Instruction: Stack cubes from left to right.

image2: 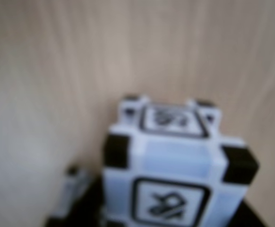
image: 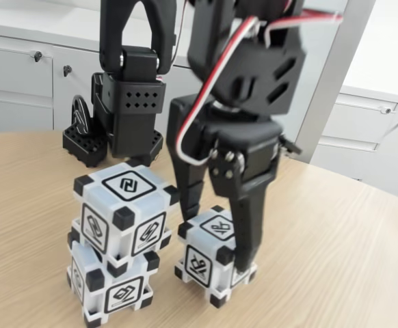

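Observation:
Two cubes stand stacked at the left of the fixed view: the upper cube (image: 125, 208) rests slightly turned on the lower cube (image: 113, 290). A third cube (image: 209, 256) sits on the table just to their right. My black gripper (image: 217, 242) comes down over this third cube. One finger is behind its left edge and the other is pressed against its right face, so the gripper is shut on it. The wrist view shows the same cube (image2: 175, 165) close up and blurred, with dark fingers (image2: 88, 210) beside its lower corners.
The arm's black base (image: 124, 116) stands behind the stack. Grey cabinets (image: 21, 75) line the back wall. The wooden table (image: 336, 260) stretches bare to the right of the held cube, and its curved edge runs along the back.

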{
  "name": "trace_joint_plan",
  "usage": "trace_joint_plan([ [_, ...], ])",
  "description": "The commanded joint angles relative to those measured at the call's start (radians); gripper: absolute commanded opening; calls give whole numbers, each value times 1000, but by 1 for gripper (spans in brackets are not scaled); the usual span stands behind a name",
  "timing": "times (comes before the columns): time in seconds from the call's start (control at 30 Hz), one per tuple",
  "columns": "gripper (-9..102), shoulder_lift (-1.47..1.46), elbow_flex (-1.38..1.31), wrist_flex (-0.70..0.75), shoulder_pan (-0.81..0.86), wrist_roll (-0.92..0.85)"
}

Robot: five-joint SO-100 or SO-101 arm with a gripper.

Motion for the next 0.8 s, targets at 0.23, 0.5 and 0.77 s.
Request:
trace_joint_plan([
  [0.23, 14, 153, -87, 5, 29, 32],
  [0.5, 15, 433, -89, 2, 98, 77],
  [0.77, 16, 571, -278, 8, 106, 146],
])
